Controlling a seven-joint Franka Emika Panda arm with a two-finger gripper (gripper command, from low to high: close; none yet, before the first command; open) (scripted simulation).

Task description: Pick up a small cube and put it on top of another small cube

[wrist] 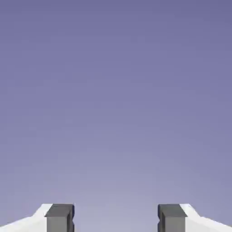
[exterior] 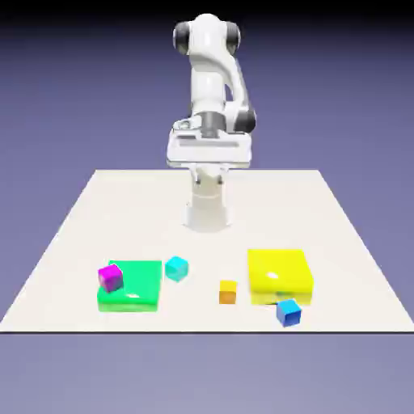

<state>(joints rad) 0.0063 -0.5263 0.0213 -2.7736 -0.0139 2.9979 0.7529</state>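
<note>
Wide-spread gripper (wrist: 116,218), nothing pinched, blue cube still to collect

Hangs high above the table (exterior: 162,210), jaws well parted, only plain backdrop (wrist: 116,113) between the fingertips in the hand view. And down to the blue cube (exterior: 289,313)! Sits on the table toward the exterior view's lower right, just in front of the yellow block (exterior: 279,273); impossible to tell whether touching it or slightly apart. Looks turned, with one upright edge toward the camera.

Now for the handling. Probably light, most likely stiff, unlikely to squash or break under a modest squeeze. Shines a little, so could prove slippery; calls for flat, even pressure. Best to take hold across two opposite upright faces, around mid-height, never corner to corner. Needs a twist of the wrist to match that turned stance, plus care to keep clear of the yellow block. Risks spinning or skidding away if pinched off-centre.

And the landing spot? Not settled from here: could be the orange cube (exterior: 228,292), the cyan cube (exterior: 176,268) or the magenta cube (exterior: 111,278). Demands a level, centred set-down and a gentle release.
</note>
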